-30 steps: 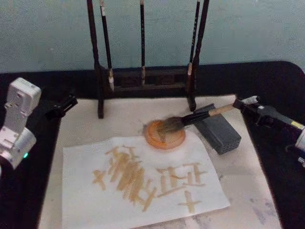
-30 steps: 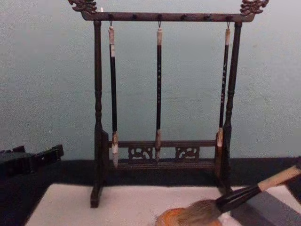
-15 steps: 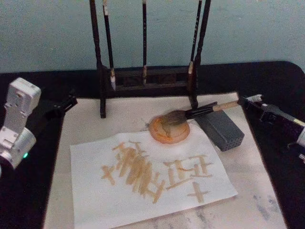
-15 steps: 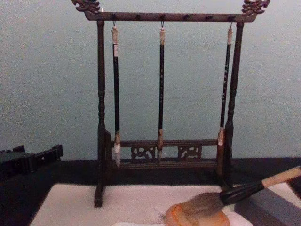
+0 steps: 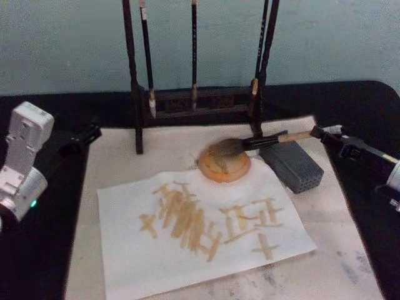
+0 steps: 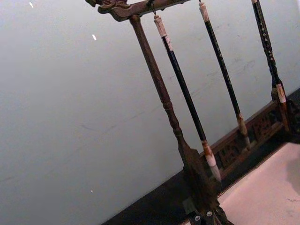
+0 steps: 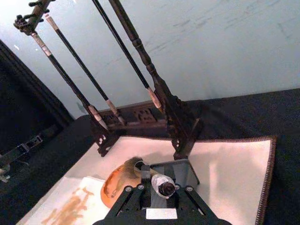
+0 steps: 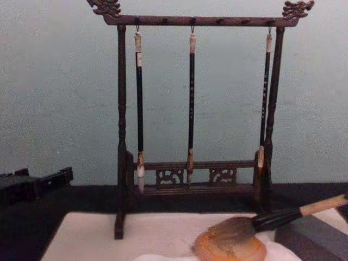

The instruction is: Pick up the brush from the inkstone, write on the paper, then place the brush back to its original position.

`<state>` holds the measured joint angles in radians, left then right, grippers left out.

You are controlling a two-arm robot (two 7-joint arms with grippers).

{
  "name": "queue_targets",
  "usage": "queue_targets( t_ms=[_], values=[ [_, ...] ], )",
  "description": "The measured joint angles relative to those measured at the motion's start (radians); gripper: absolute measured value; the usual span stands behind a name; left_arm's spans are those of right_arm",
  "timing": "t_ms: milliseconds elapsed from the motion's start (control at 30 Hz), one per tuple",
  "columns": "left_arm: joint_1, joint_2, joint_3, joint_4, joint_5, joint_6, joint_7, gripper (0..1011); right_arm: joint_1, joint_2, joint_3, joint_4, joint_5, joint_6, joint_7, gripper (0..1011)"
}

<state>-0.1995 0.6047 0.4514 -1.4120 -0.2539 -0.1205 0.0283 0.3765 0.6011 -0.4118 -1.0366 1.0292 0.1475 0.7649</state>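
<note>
We see brush (image 5: pixel 250 144) lying with hair head in inkstone (image 5: pixel 225 166), handle propped on grey block (image 5: pixel 292 165). Paper (image 5: pixel 200 231) already carries tan strokes.

Right gripper (image 5: pixel 326 134) at handle end; right wrist view shows jaws clenched on handle butt.

Left gripper (image 5: pixel 84 134) parked well apart at surface's left edge; jaws are open.

Risks, as we judge them:
- release with sideways pull: handle rolls off block, head drags out of inkstone
- withdrawal low: gripper clips block
- wet head dripping onto paper

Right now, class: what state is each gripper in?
Left gripper: parked at the left; open and empty.
Right gripper: shut on the brush.
</note>
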Motion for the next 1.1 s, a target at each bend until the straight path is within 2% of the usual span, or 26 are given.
queue_targets(
  t_ms=[233,667,1100],
  values=[
    [0.000,0.000,0.000,0.000,0.000,0.000,0.000,1002,0.013,-0.006,-0.010,0.008,-0.015,0.004,0.015,163],
    [0.000,0.000,0.000,0.000,0.000,0.000,0.000,1000,0.019,0.002,-0.032,-0.033,-0.040,0.009,0.028,163],
    [0.000,0.000,0.000,0.000,0.000,0.000,0.000,1002,0.036,0.003,-0.047,-0.029,-0.049,0.012,0.048,163]
  ],
)
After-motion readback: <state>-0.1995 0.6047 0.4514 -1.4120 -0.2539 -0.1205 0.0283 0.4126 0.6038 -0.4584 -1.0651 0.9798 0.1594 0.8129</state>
